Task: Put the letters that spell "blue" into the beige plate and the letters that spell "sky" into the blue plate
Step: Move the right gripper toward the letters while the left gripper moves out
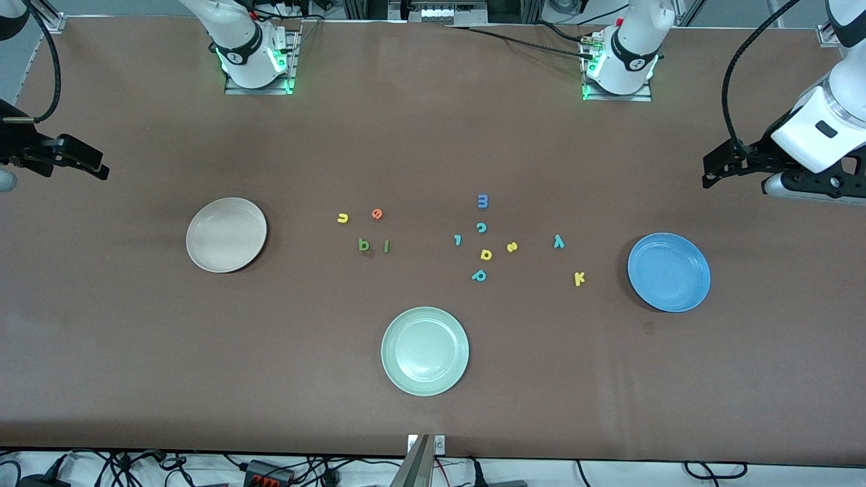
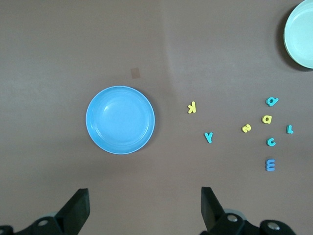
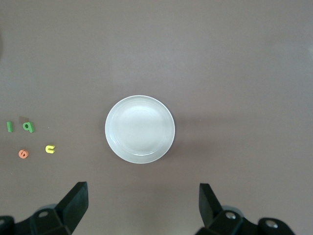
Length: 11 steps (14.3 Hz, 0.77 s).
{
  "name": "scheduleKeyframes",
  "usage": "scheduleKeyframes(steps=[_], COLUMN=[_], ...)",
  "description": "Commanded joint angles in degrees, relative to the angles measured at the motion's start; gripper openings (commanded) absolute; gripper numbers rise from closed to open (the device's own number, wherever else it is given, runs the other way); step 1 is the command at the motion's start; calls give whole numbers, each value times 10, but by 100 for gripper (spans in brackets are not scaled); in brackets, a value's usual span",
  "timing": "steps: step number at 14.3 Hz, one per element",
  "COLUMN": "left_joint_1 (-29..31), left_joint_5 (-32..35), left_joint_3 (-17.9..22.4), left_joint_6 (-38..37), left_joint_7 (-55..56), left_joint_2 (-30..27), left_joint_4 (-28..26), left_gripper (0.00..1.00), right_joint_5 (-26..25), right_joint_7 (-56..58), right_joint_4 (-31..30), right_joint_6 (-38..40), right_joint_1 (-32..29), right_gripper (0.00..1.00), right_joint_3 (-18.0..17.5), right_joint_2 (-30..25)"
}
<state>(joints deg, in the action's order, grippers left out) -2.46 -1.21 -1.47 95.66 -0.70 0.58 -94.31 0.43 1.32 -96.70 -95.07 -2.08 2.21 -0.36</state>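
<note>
Nothing sorted yet: both target plates are sitting empty, all twelve letters lying on the table.

At the front frame's left edge the right gripper (image 1: pixel 74 159) is hanging released; the beige plate (image 1: pixel 226 235) is lying bare at centre-left, with yellow u (image 1: pixel 342 218), orange e (image 1: pixel 377 214), green b (image 1: pixel 364 245) and green l (image 1: pixel 386 247) grouped just right of it. Mid-frame, the blue m (image 1: pixel 482 201), teal c (image 1: pixel 481 228), teal l (image 1: pixel 458 239), yellow d-like letter (image 1: pixel 486 254) and teal p (image 1: pixel 479 275) are crowding the yellow s (image 1: pixel 512 247); the pale green plate (image 1: pixel 425 350) is lying below. Teal y (image 1: pixel 558 241) and yellow k (image 1: pixel 578 278) are lying near the blue plate (image 1: pixel 668 272). The left gripper (image 1: pixel 724 166) is waiting, jaws wide, at the right edge.
</note>
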Motion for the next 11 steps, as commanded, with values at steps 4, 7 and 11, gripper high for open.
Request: scheduleKeyframes(steps=[4, 7, 11], left_joint_1=[-5, -4, -4], left_joint_5=[6, 6, 6], left_joint_3=[2, 2, 2], left_joint_6=[-4, -4, -5], left_joint_7=[-3, -3, -4], left_joint_2=[5, 5, 5], left_joint_4=[11, 11, 11], left_gripper=[100, 100, 100], right_joint_5=[-5, -5, -5], right_joint_7=[10, 10, 11], right_joint_4=[-3, -3, -1], right_joint_6=[22, 30, 29], right_joint_1=[-3, -4, -5], right_gripper=[100, 100, 100], right_joint_3=[-2, 0, 2], right_joint_2=[-8, -8, -9])
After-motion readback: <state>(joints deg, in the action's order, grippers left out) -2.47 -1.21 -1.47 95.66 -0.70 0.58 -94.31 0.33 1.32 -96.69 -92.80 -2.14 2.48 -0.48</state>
